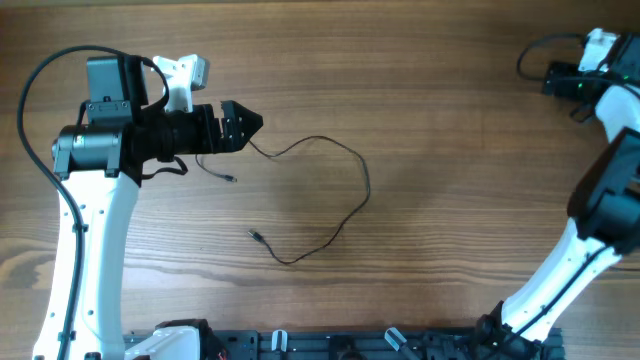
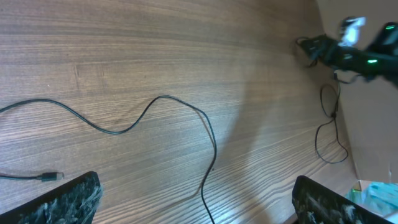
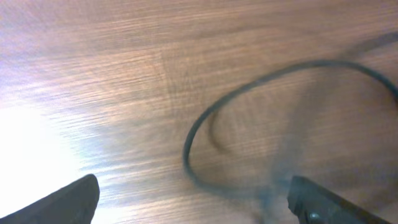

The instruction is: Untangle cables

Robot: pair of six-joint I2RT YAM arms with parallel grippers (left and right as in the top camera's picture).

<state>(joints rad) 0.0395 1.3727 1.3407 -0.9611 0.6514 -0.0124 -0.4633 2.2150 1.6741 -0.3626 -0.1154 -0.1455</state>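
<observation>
One thin black cable (image 1: 362,178) lies in a loose open loop at the table's middle, its plug end (image 1: 254,235) toward the front. Its other part runs up under my left gripper (image 1: 250,124), which is open. In the left wrist view this cable (image 2: 210,146) passes between the wide-apart fingers of the left gripper (image 2: 196,205). A short strand with a small plug (image 1: 231,179) lies just below the left gripper and also shows in the left wrist view (image 2: 53,177). A second cable (image 1: 527,54) loops by my open right gripper (image 1: 552,77) at the far right corner. It looks blurred in the right wrist view (image 3: 199,134), above the right gripper's fingers (image 3: 196,202).
The left arm's thick black cable (image 1: 40,80) arcs at the far left. A dark rail (image 1: 340,345) runs along the table's front edge. The right arm (image 1: 600,210) stretches along the right side. The table's right edge and a light box (image 2: 376,193) show in the left wrist view.
</observation>
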